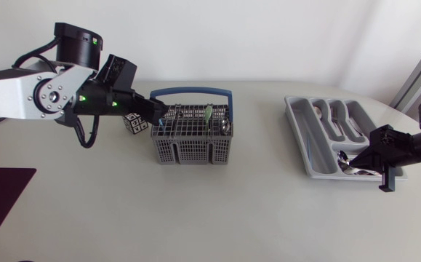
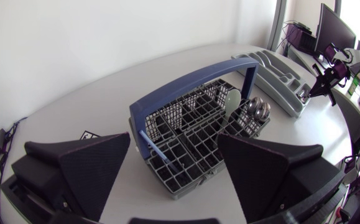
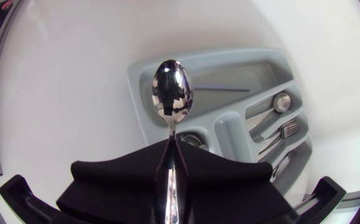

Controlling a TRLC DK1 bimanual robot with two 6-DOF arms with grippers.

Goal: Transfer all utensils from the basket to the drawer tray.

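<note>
Our right gripper (image 3: 170,149) is closed tight on a spoon (image 3: 172,93). Both black fingers press the handle from two sides, and the polished bowl sticks out ahead of the fingertips. The spoon hangs over the drawer tray (image 3: 139,71), above the corner nearest our right arm; we cannot tell whether it touches the grey plastic. Beyond the bowl, the tray's long cross compartment holds a thin dark bar (image 3: 223,88) that we cannot identify. In the lengthwise slots beside it lie a second spoon (image 3: 282,101) and a fork (image 3: 285,129), each in its own slot.

Our left gripper (image 2: 173,146) is wide open, its two wedge fingers spread well apart and holding nothing. It hovers above the near end of the basket (image 2: 195,180), and we see no contact between them. The basket is a grey grid with a blue handle (image 2: 192,81) arching over it. Inside, a pale green spoon (image 2: 232,102) stands upright at the far end, with metal spoon bowls (image 2: 257,111) just beside it. A blue stick (image 2: 155,149) leans in a cell near the gripper.

From above, basket and tray stand well apart on the white table (image 1: 254,211), the basket toward our left arm and the tray toward our right. A small black-and-white marker cube (image 1: 134,122) sits just beside the basket's left end.
</note>
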